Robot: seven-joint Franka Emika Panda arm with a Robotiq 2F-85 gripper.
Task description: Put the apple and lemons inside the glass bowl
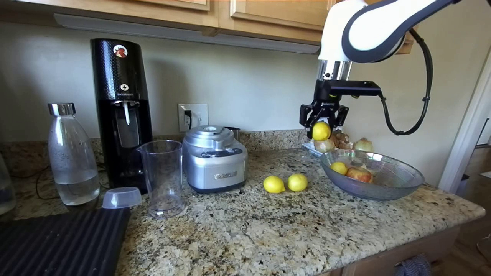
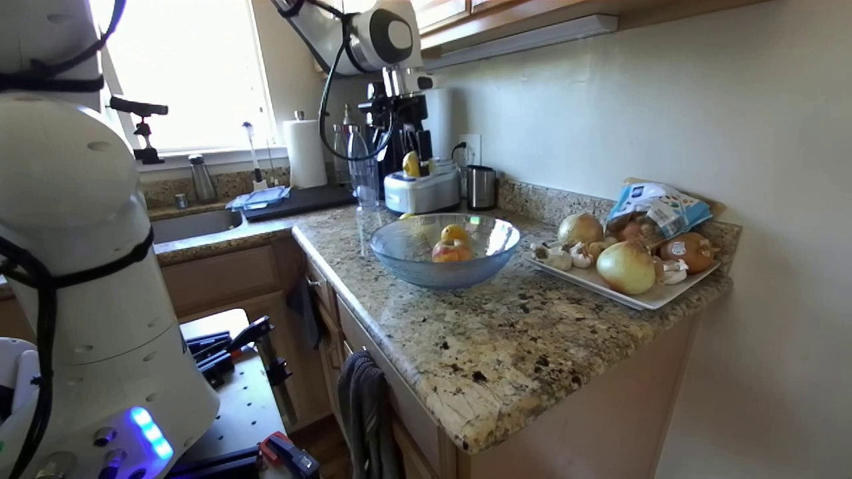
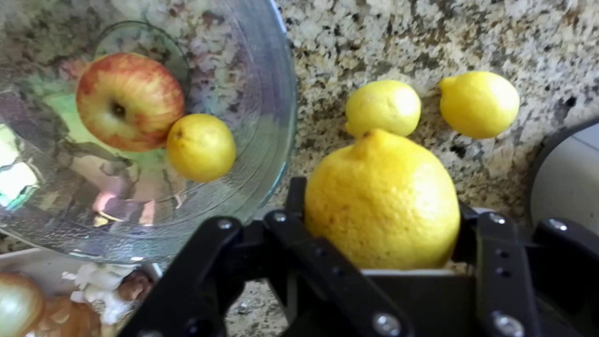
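A lemon (image 3: pixel 381 210) is pinched between the fingers of my gripper (image 1: pixel 323 131), which is shut on it and holds it in the air above the counter. The glass bowl (image 1: pixel 368 191) stands just beside and below; in the wrist view its rim lies left of the held fruit. Inside the bowl rest the apple (image 3: pixel 128 100) and one lemon (image 3: pixel 201 147), touching each other. Two lemons (image 1: pixel 274 184) lie side by side on the granite, between the bowl and the silver appliance. In an exterior view the bowl mostly hides them, with a bit of yellow (image 2: pixel 406 215) showing.
A white plate (image 2: pixel 655 303) with onions and garlic sits near the bowl by the wall. The silver appliance (image 1: pixel 216 165), a clear pitcher (image 1: pixel 163 180), a bottle (image 1: pixel 73 153) and a black drink machine (image 1: pixel 122 76) stand farther along. Cabinets (image 1: pixel 268 13) overhang the counter.
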